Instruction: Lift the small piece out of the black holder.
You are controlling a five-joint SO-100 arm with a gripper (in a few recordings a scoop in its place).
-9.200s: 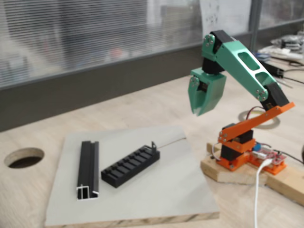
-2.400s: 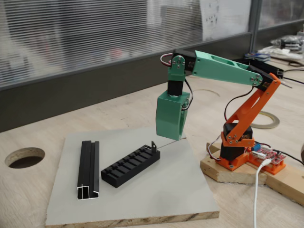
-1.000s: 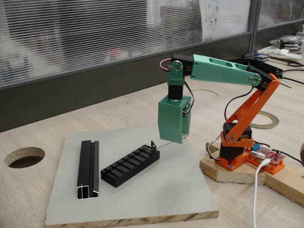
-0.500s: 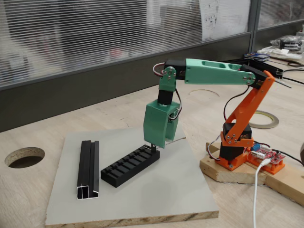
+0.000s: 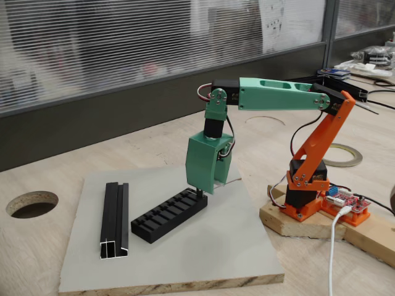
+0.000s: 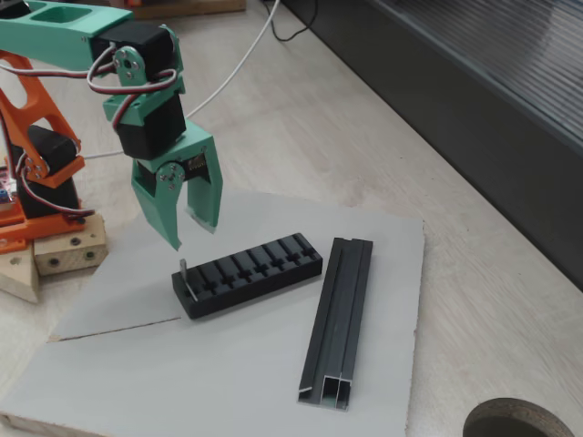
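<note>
We are at the approach step: our gripper (image 6: 193, 232) hangs with jaws spread, empty, just above the piece (image 6: 183, 276), which stands in the end slot of the holder (image 6: 248, 271). Next we should descend and pinch it.

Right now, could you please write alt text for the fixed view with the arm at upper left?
An open green gripper hovers just above the small piece, which stands at the left end of the black holder. Holder and a black rail lie on a grey board.
</note>
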